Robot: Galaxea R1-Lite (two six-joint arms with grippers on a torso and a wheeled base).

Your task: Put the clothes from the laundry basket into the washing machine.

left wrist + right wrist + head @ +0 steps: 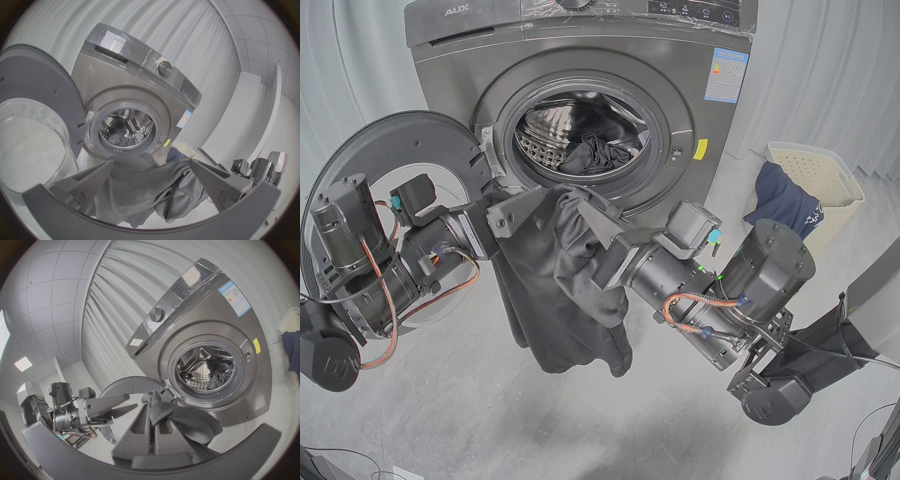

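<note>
Just in front of the washing machine (581,81), below its round opening, a dark grey garment (562,294) hangs from the right gripper (153,427), whose fingers are pinched together on a bunched fold near the cloth's top. The left gripper (149,162) sits beside the same cloth with its fingers spread wide and part of it loose between them. Black clothes (594,156) already lie inside the washing machine's drum, and the laundry basket (831,175), off to the machine's side, has a blue garment (784,200) draped over its rim.

The main risk is the long loose tail: most of the garment dangles well below the opening, so a straight push forward would likely leave it trailing over the lip or caught on the seal. The hold is on one fold only, so the cloth's weight could pull it free. The spread fingers could also snag the fabric, and the left arm is near the open door (394,144).
</note>
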